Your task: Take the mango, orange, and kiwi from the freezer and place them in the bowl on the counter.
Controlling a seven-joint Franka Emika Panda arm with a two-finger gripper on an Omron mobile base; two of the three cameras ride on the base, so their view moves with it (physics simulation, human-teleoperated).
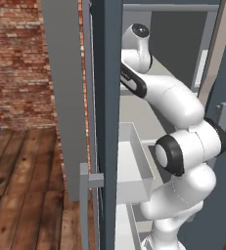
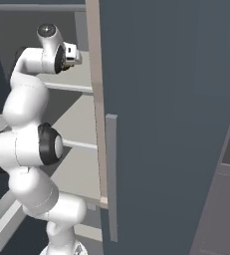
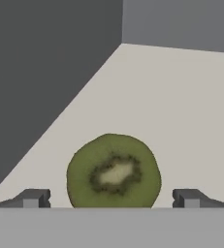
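Observation:
A halved kiwi (image 3: 113, 169), green with a pale core, lies cut face toward me on the pale shelf (image 3: 181, 106) inside the freezer (image 2: 171, 124). My gripper (image 3: 112, 198) is open, one fingertip (image 3: 33, 197) on each side of the kiwi and well apart from it. The arm (image 1: 173, 97) reaches up into the freezer's upper compartment past the door edge (image 1: 107, 97). The mango, the orange, the bowl and the counter are out of view.
A white drawer (image 1: 134, 171) stands pulled out below the arm. The freezer's dark back and side walls (image 3: 45, 72) close in the shelf. The long door with its bar handle (image 2: 111, 174) is at the right. A brick wall (image 1: 16, 58) and wood floor (image 1: 21, 185) lie to the left.

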